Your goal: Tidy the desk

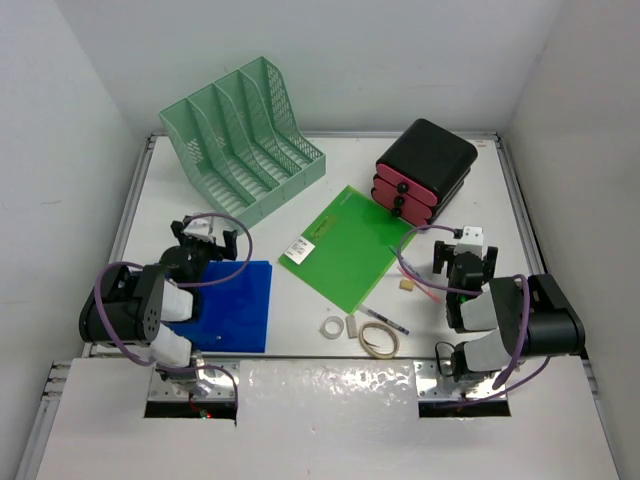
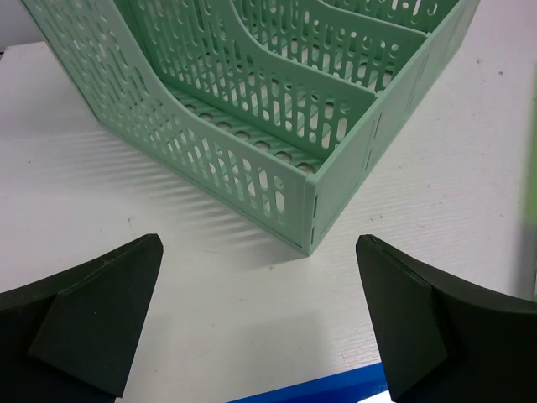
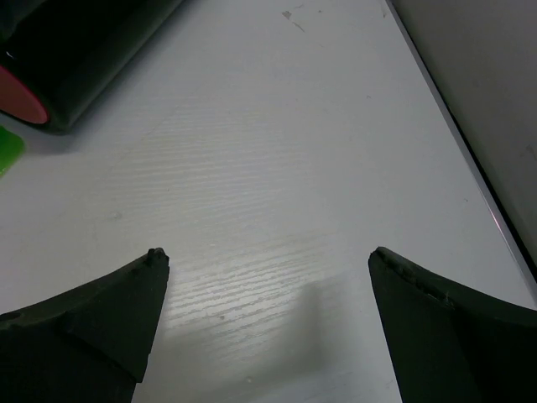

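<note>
The desk (image 1: pixel 296 325) fills the enclosure from rail to rail, and nothing on it is gripped, so the task is judged to be at the selection step, before any first pick. The left gripper (image 1: pixel 210 237) hangs over the far edge of the blue folder (image 1: pixel 235 305) near the left edge, claw spread wide and empty. Its wrist view shows bare tabletop between the fingers and the near corner of the file rack (image 2: pixel 277 126) just ahead. The right gripper (image 1: pixel 466 250) sits near the right edge, also spread wide and holding nothing, over bare surface. The black-and-red drawer unit (image 1: pixel 425 170) stands toward the far-right corner. The green folder (image 1: pixel 350 245) lies flat at centre, with the tape roll (image 1: pixel 378 340), the pen (image 1: pixel 385 320) and small erasers loose near the near edge. The next move probably calls for lifting a folder by one edge, since both folders lie flat, then tilting it into a rack slot. Open room exists along the right edge and between the blue folder and the rack. The right rail and the wall limit outward swing there.
</note>
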You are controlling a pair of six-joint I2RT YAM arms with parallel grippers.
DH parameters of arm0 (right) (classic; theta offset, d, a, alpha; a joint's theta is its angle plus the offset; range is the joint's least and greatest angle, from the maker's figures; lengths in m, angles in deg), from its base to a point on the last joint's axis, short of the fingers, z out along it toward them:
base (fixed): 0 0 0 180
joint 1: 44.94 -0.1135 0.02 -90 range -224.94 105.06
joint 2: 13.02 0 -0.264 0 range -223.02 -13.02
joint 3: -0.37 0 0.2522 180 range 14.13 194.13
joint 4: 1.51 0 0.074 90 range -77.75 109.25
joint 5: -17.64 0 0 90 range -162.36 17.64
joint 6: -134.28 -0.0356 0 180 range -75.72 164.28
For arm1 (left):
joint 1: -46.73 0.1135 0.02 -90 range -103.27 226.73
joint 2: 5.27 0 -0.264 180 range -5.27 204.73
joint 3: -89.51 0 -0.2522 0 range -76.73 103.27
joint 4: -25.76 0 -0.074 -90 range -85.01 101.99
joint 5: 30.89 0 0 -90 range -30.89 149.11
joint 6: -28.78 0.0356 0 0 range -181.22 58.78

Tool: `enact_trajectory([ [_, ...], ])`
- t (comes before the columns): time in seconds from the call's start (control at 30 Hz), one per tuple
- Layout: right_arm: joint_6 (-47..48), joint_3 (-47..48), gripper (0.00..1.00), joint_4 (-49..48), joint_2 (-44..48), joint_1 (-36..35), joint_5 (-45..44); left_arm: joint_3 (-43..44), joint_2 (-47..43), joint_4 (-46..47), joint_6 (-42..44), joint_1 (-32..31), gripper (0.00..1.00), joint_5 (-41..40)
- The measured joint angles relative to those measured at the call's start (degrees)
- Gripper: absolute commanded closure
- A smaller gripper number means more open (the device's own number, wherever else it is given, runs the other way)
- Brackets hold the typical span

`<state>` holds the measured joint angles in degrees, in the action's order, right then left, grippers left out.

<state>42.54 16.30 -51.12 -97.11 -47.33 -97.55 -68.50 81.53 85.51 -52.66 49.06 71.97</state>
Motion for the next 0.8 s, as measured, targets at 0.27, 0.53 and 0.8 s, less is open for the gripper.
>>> enact_trajectory([
  [0.27,-0.2,0.1,0.01,7.7,9.9,0.0,0.0,0.0,-0.2,-0.1,0.2,0.0,0.00,1.1],
  [0.53,-3.0,17.3,0.32,40.7,36.2,0.0,2.4,-1.9,-5.0,-6.0,-0.3,0.5,0.10,1.3],
  [0.8,-16.6,37.6,0.49,64.3,35.5,-6.8,-4.1,27.1,-18.8,-42.1,0.8,3.4,0.16,6.2],
])
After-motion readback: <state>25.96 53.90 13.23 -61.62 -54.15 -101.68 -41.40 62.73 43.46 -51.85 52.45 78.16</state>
